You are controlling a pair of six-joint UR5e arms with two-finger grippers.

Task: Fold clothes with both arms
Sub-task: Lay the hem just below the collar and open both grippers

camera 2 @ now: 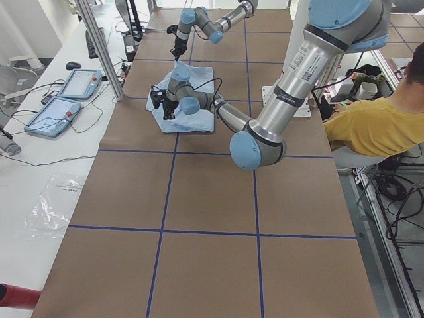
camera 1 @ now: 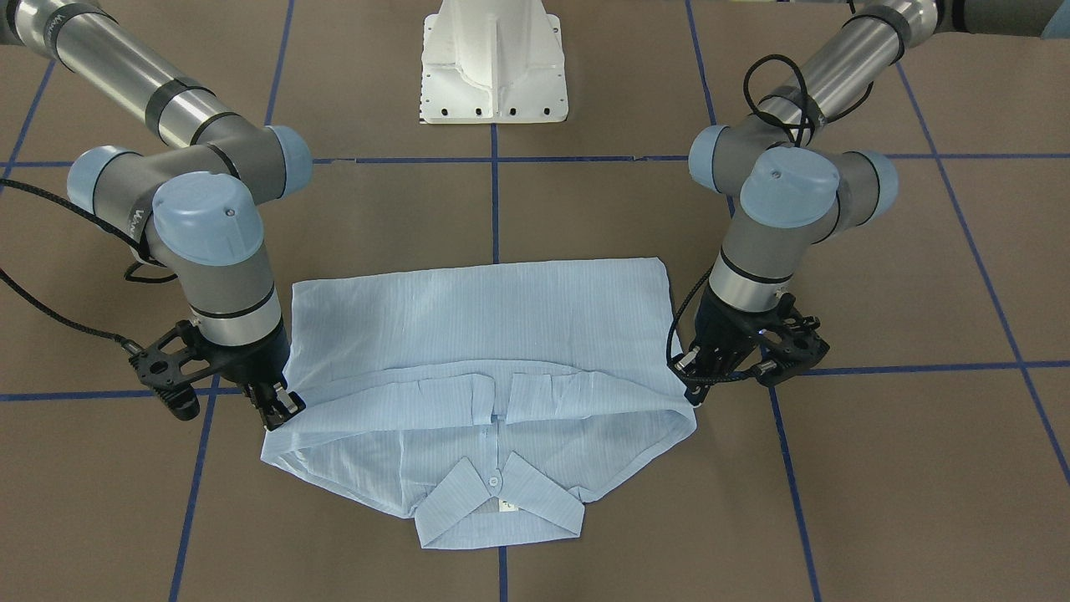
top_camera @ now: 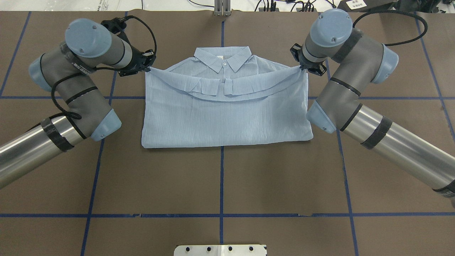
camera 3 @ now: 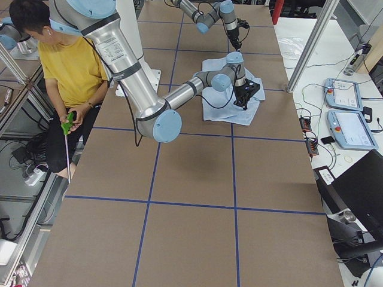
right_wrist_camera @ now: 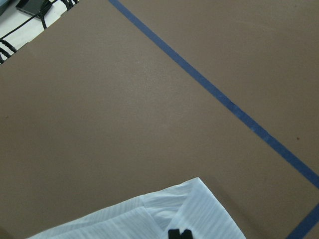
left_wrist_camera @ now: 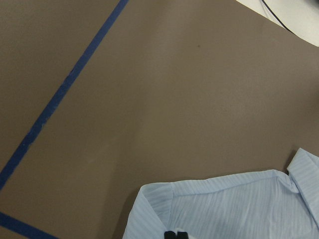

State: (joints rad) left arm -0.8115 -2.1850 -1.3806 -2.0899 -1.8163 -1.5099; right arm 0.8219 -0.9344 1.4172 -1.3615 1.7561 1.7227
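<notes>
Two corners of a thin, pale blue, finely striped cloth shirt are pinched, one in each black two-finger claw. The shirt lies at the middle of the brown bench, across a blue tape line, its lower half doubled up over the chest. The left claw is closed tight on the turned-over hem's corner at the shirt's left edge. The right claw is closed the same way on the opposite corner. Between them the held hem sags in a shallow arc just short of the buttoned collar, which lies on the side away from the white metal pedestal base.
</notes>
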